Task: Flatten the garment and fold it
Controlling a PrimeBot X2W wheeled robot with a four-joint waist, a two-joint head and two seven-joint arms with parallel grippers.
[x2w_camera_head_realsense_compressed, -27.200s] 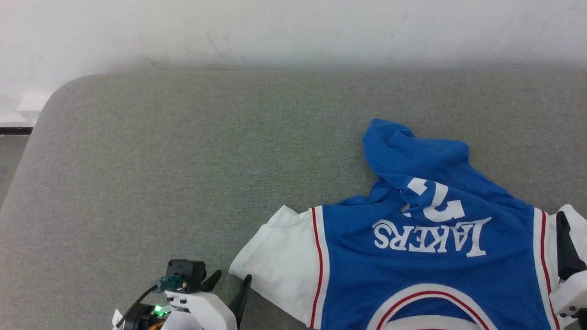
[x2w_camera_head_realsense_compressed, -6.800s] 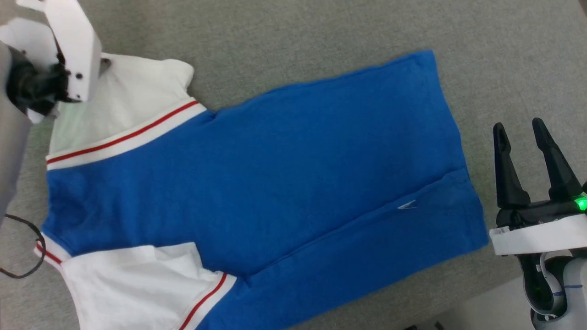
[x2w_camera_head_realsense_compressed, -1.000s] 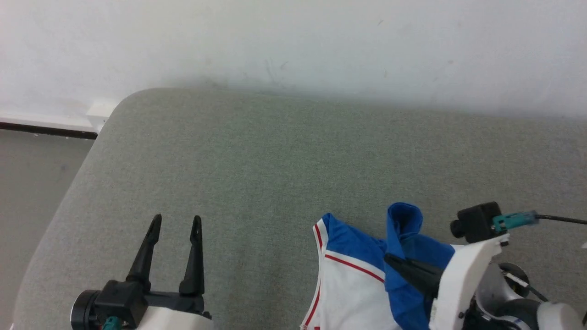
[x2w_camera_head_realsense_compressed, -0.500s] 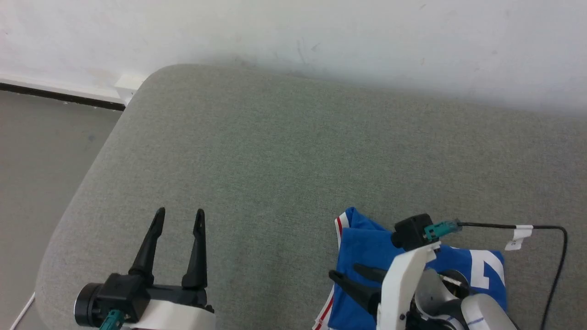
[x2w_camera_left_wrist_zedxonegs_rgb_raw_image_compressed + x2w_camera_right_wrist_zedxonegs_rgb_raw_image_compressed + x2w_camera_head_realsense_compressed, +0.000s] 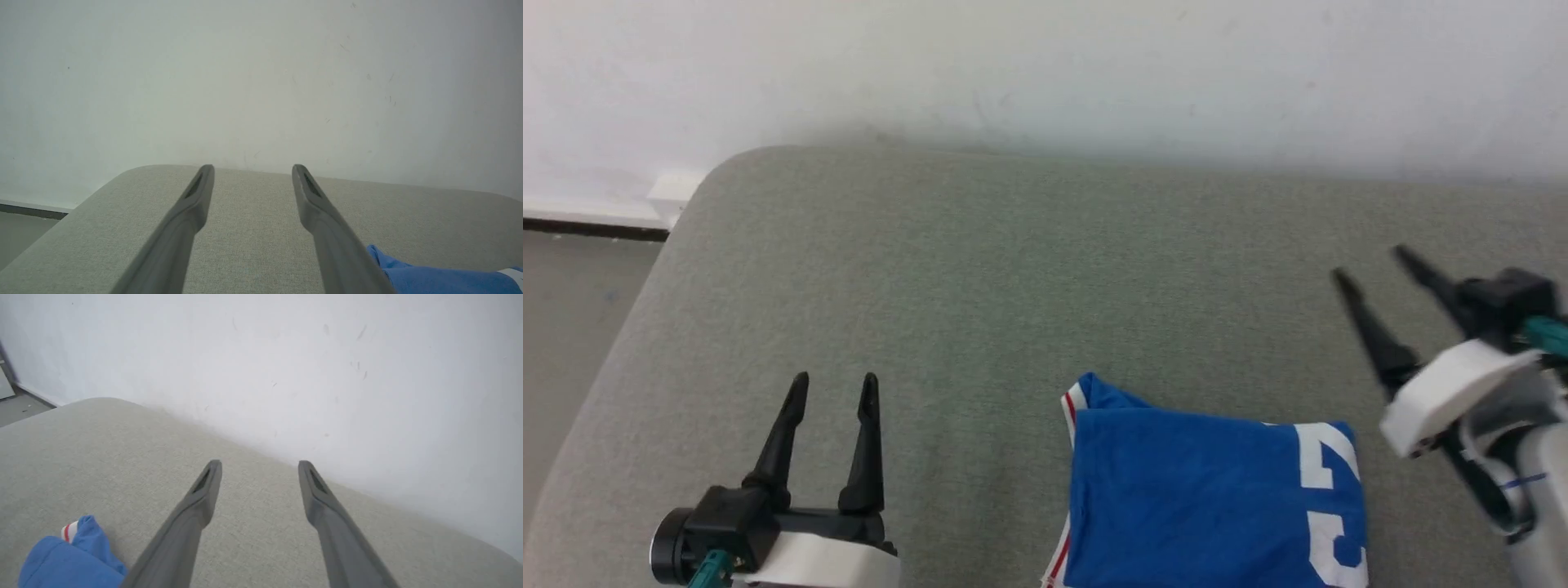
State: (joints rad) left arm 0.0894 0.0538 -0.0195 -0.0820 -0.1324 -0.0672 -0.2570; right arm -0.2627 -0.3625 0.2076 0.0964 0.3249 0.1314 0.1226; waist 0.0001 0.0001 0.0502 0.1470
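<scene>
Item 1, shirt (image 5: 1201, 498): blue, folded into a compact rectangle, with a white number on its right part and red-and-white trim along its left edge. It lies flat at the near right of the grey padded surface (image 5: 1013, 269).
Item 2, left gripper (image 5: 835, 380): near left, fingers spread, empty, well apart from the shirt.
Item 3, right gripper (image 5: 1369, 263): right of the shirt and farther back, fingers spread, empty.
Backdrop: white wall (image 5: 1045, 65).

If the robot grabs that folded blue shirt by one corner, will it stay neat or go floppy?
Probably floppy: the garment is soft cloth with a curled corner, so the fold would likely fall open. It looks light, a thin flat bundle. Pushed, it may bunch rather than slide on the rough-looking grey fabric surface.
</scene>
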